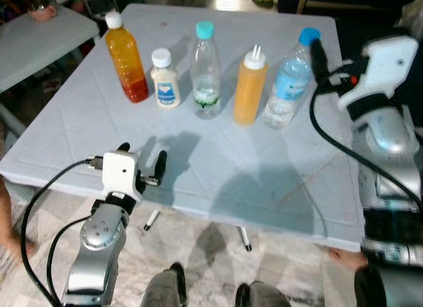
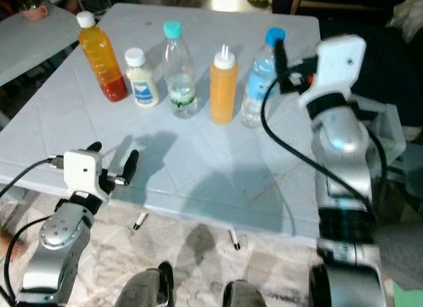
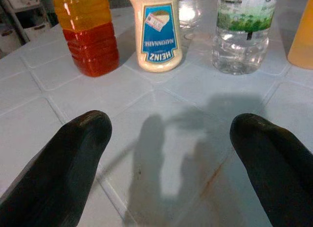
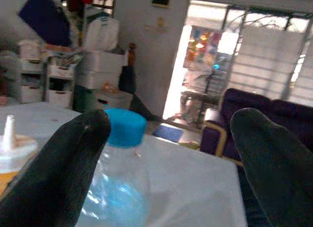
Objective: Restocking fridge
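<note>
While my right gripper (image 4: 166, 139) sits up at the right of the frame with fingers spread wide, one finger just beside the blue-capped water bottle (image 1: 288, 82), I judge the step in hand is grabbing that bottle. Nothing is held yet. Five items stand in a row across the upper middle of the white table (image 1: 218, 181): juice bottle (image 1: 126, 57) far left, then mayonnaise jar (image 1: 165, 79), clear bottle with teal cap (image 1: 205, 72), orange squeeze bottle (image 1: 250, 87), and the water bottle at the right end.

To do it well, I'd drop lower so the fingers straddle the body below the label, not the cap, since the wrist view has the cap level with the fingertips. I'd centre before pinching; the squeeze bottle is near and could tip.

My left gripper (image 1: 144, 169) hovers low left over the table's front edge, fingers also spread, pointing toward the mayonnaise jar and holding nothing. No fridge is visible.
</note>
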Controlling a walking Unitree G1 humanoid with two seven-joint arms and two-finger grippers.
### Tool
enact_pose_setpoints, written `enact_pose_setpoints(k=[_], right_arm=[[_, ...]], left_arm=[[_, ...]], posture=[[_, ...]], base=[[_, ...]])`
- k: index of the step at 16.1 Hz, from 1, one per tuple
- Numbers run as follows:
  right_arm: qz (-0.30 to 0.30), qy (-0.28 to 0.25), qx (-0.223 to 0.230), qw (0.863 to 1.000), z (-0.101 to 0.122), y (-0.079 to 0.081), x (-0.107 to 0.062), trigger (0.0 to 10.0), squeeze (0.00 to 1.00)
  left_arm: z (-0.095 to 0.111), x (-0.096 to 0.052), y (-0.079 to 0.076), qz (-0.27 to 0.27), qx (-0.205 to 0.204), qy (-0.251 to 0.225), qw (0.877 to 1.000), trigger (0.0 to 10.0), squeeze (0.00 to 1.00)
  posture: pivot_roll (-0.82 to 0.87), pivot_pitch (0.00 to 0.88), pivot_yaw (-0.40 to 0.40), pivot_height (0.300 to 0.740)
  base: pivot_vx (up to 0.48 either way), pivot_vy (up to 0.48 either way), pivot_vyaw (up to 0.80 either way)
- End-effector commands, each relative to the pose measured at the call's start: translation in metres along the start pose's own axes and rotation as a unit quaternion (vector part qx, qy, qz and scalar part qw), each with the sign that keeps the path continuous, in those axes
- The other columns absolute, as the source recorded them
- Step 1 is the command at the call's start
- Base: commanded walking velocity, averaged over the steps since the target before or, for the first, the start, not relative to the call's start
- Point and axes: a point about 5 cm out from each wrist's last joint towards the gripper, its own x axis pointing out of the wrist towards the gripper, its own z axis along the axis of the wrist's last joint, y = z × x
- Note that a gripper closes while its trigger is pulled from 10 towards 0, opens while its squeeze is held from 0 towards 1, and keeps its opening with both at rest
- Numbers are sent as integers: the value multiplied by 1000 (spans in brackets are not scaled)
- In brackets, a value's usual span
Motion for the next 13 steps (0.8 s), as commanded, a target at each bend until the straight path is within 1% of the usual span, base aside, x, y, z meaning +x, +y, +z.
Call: enact_pose_setpoints(k=[1,2,5,6,7,9,10,11,13], right_arm=[[15,2,21,1000,-2,4,5,10000,0],[29,0,35,999,-2,7,7,10000,0],[44,5,49,998,-4,9,10,10000,0],[64,15,46,997,-5,9,13,10000,0],[70,21,41,996,-6,8,15,10000,0],[89,38,49,994,-9,3,21,10000,0],[101,50,43,993,-10,2,22,667,0],[114,54,43,991,-11,2,24,0,0],[134,51,33,989,-9,3,28,0,0]], left_arm=[[2,-2,4,-1,9,3,1000,10000,0],[3,-1,5,0,11,2,1000,10000,0],[4,0,5,0,12,1,1000,10000,0],[4,-1,3,-3,11,2,1000,10000,0],[4,-1,1,-4,10,2,1000,10000,0],[6,-1,-3,-12,7,0,1000,10000,0],[5,0,-3,-12,7,0,1000,10000,0],[5,0,-3,-12,6,1,1000,10000,0],[5,-1,-3,-12,5,1,1000,10000,0]], posture=[[78,185,40,740],[84,184,42,740],[84,187,46,740],[84,189,48,740],[84,189,48,740],[82,190,48,740],[82,191,47,740],[83,192,46,740],[85,194,46,740]], base=[[0,0,0],[0,0,0],[0,0,0],[0,0,0],[0,0,0],[0,0,0],[0,0,0],[0,0,0],[0,0,0]])
